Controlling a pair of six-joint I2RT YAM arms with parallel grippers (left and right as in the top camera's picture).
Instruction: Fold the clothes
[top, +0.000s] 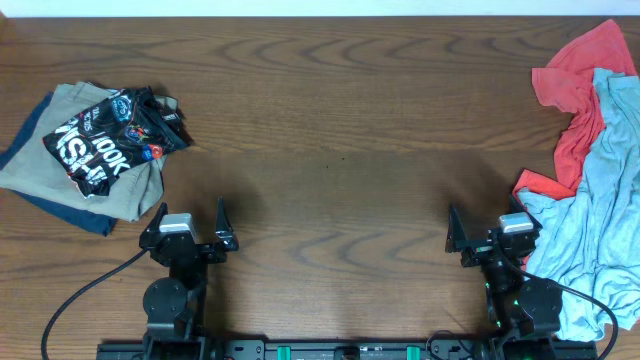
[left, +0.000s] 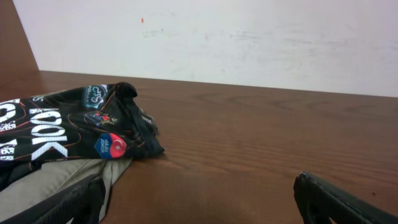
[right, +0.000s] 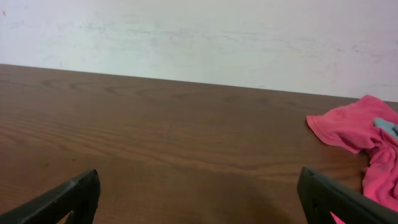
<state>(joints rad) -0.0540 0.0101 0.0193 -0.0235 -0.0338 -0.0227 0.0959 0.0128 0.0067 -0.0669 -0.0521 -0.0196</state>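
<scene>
Left gripper (top: 192, 214): at the near table edge, jaws spread wide, nothing between them.
Right gripper (top: 488, 216): likewise wide and empty.
Blue tee (top: 612, 190): crumpled at the right edge of the table (top: 340, 120), just beside the right gripper. It lies over the red shirt (top: 580, 70), and part of it is out of view.
Black tee (top: 110, 140), khaki garment (top: 50, 165): piled far left, well apart from the rest, not ours to fold.
Step, as we judge it: the very start, with no garment yet picked out or spread.
Next move, as we reckon: the right arm takes the blue tee by an edge, lifts it clear of the red shirt and draws it to the bare middle. The left arm comes over to help pull it flat.
</scene>
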